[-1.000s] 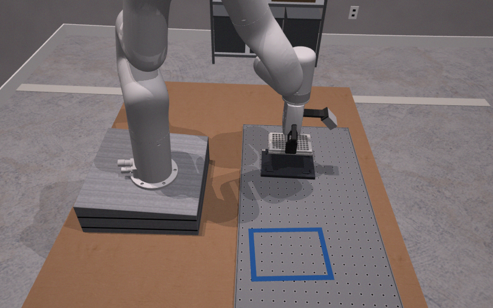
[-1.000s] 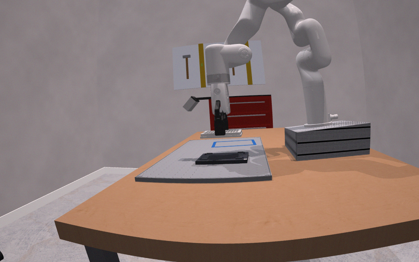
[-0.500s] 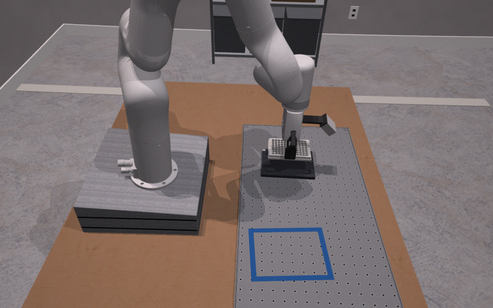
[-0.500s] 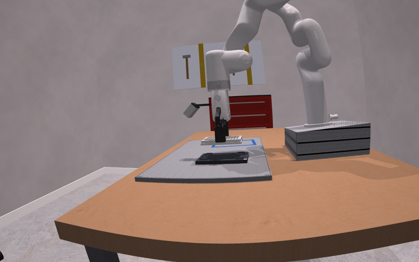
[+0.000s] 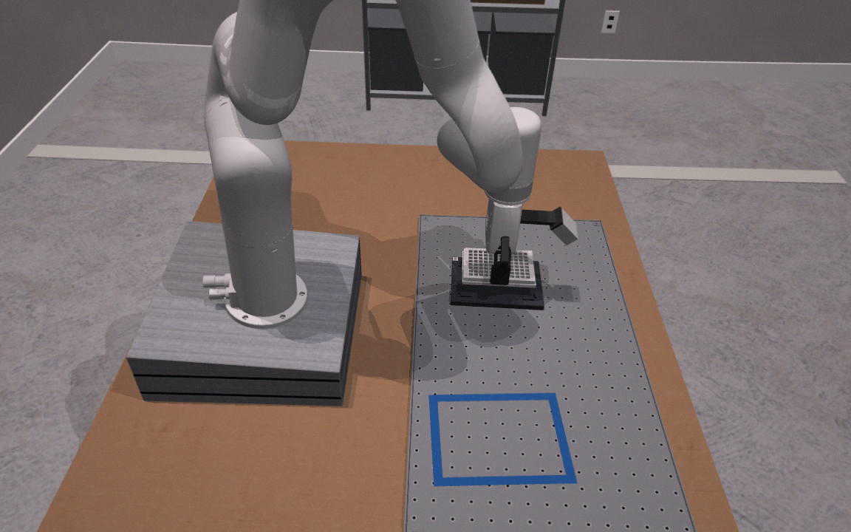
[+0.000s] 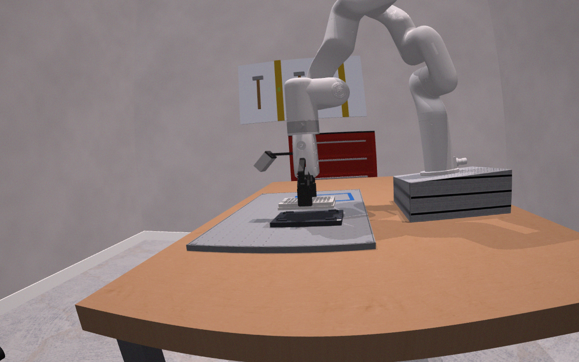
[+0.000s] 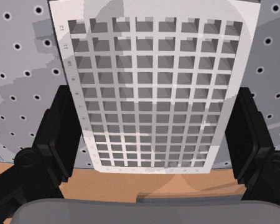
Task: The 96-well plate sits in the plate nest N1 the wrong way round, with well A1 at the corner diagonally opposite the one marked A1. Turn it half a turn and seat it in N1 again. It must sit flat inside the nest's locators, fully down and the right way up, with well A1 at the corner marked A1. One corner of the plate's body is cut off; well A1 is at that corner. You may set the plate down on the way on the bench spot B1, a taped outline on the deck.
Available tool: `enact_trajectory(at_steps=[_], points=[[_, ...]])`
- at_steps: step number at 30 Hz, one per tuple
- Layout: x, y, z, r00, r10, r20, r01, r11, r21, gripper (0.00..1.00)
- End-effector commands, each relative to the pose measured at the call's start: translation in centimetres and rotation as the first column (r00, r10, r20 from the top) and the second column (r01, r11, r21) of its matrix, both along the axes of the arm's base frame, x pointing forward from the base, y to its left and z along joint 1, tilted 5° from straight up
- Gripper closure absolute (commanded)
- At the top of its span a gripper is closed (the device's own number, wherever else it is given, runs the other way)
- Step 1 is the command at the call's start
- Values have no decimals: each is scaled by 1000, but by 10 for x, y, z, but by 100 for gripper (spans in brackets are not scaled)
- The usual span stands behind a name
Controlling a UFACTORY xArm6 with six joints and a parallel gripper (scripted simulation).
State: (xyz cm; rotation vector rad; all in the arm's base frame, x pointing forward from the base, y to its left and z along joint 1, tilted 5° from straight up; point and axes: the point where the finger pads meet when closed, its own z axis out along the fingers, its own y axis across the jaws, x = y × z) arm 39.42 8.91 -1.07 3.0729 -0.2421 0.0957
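The white 96-well plate (image 5: 499, 260) hangs level, a short way above the black plate nest N1 (image 5: 497, 292) on the grey perforated deck. It also shows in the exterior view (image 6: 306, 201), with a gap to the nest (image 6: 307, 218) below it. My gripper (image 5: 500, 266) is shut on the plate across its short width. In the wrist view the plate (image 7: 152, 87) fills the frame, the two black fingers press its long sides, and my gripper (image 7: 154, 104) holds it there. I cannot tell which corner is cut off.
The blue taped outline B1 (image 5: 501, 439) lies at the near end of the deck. The arm's grey base block (image 5: 250, 317) stands left of the deck. A grey camera box (image 5: 564, 224) sticks out from the wrist. The deck sits on a brown table.
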Motion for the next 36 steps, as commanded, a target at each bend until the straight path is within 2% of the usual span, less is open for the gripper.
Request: enact_trajectory(at_steps=[1,4,36], points=[[2,0,-6,1000,0,4,0,1000,1,100],[2,0,-11,1000,0,4,0,1000,1,100],[2,-1,-13,1000,0,4,0,1000,1,100]])
